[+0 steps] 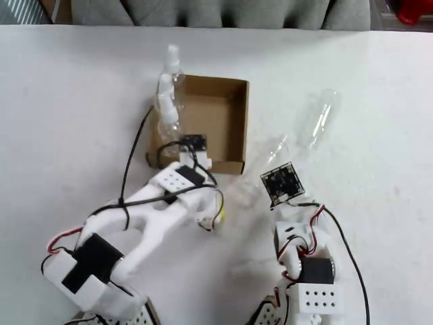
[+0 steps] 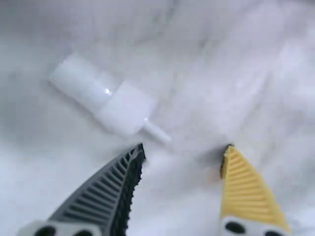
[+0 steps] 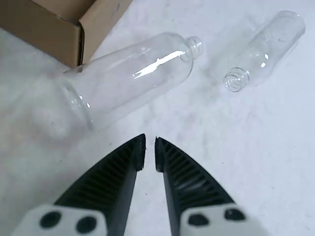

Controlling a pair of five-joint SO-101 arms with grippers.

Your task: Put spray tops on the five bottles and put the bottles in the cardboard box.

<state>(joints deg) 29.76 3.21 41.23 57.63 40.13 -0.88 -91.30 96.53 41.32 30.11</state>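
A white spray top lies on its side on the white table. My left gripper hangs open just above it, its grey and yellow fingers apart and empty. In the high view this gripper sits just in front of the cardboard box. Three clear bottles with white spray tops stand at the box's left wall. An uncapped clear bottle lies by the box corner, and a second one lies farther off. My right gripper is shut and empty, just short of the nearer bottle.
The right arm rises from the front edge of the table, with the two lying bottles beyond it. Black cables trail along both arms. Bare white table spreads to the left and far right.
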